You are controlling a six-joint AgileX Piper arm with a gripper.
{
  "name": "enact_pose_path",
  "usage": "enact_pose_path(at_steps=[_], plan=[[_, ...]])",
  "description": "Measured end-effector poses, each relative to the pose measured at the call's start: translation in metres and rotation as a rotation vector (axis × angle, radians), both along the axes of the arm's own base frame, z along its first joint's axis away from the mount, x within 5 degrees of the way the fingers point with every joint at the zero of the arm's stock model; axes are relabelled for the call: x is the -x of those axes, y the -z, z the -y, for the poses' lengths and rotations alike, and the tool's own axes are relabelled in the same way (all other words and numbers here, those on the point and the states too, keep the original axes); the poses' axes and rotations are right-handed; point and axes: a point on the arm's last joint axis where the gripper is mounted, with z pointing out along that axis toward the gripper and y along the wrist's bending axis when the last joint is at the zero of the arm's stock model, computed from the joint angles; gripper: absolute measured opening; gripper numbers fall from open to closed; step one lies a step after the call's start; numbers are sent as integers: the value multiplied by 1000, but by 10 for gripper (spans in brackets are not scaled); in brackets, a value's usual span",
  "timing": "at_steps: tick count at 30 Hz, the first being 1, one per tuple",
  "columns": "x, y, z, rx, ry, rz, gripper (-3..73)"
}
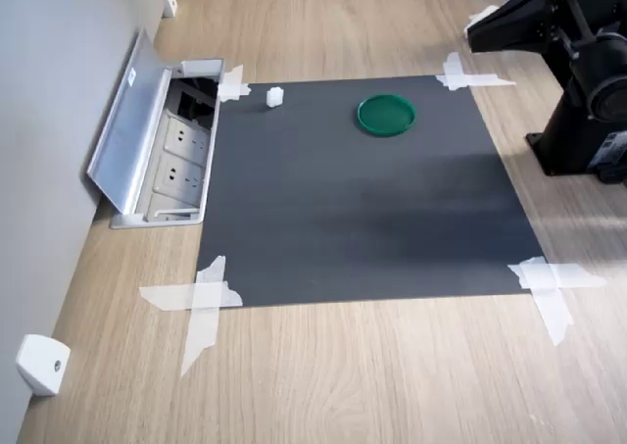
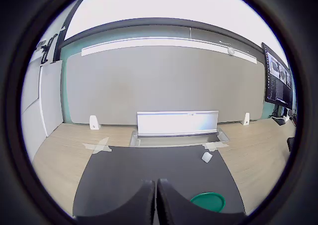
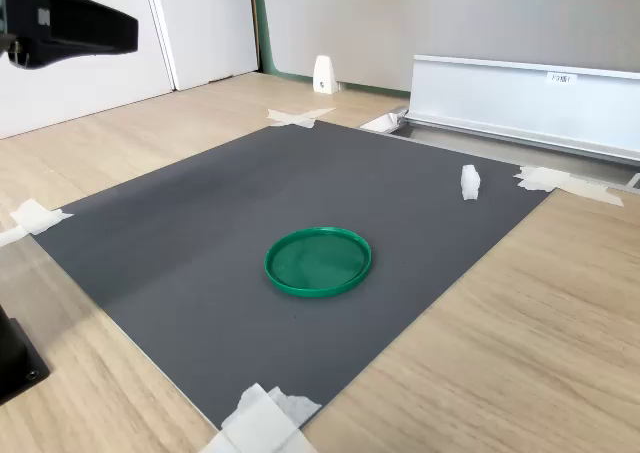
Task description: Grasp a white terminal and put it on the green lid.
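Terminal (image 1: pixel 274 96) sits on the mat (image 1: pixel 362 199) near its far corner, just beside the tape (image 1: pixel 233 84) & the open socket box (image 1: pixel 157 140). In the first exterior view it's at approx 9 o'clock from the lid (image 1: pixel 386 115), well apart from it. In the second exterior view it's at approx 2 o'clock from the lid (image 3: pixel 318 261), close to the mat edge.

Gripper (image 2: pixel 155 201): in the wrist view the 2 fingers meet w/ only a thin seam between them, nothing held. You're parked high over the mat edge, well back from both items.

Risks from here, my read:
- You go down w/ fingers closed & just knock the terminal; it's tiny & light, so it'll skid off the mat or into the socket box recess. Open up before descending.
- Terminal is near the tape corner; a finger could catch the tape or mat edge & drag it.
- Small part means an off-centre pinch can flick it out sideways.
- Lid has a raised rim; release too high or off-centre & the terminal may bounce out or land on the rim.
- Lid is loose, so a bump on approach shifts it.
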Motion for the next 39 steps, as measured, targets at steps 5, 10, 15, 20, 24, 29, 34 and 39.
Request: enact_pose_path(at_steps=[5, 10, 15, 20, 24, 29, 34, 39], plan=[[0, 0, 0, 0, 0, 0, -8], [0, 0, 0, 0, 0, 0, -8], [0, 0, 0, 0, 0, 0, -8], [0, 0, 0, 0, 0, 0, -8], [0, 0, 0, 0, 0, 0, -8], [0, 0, 0, 0, 0, 0, -8], [0, 0, 0, 0, 0, 0, -8], [-1, -5, 0, 0, 0, 0, -8]])
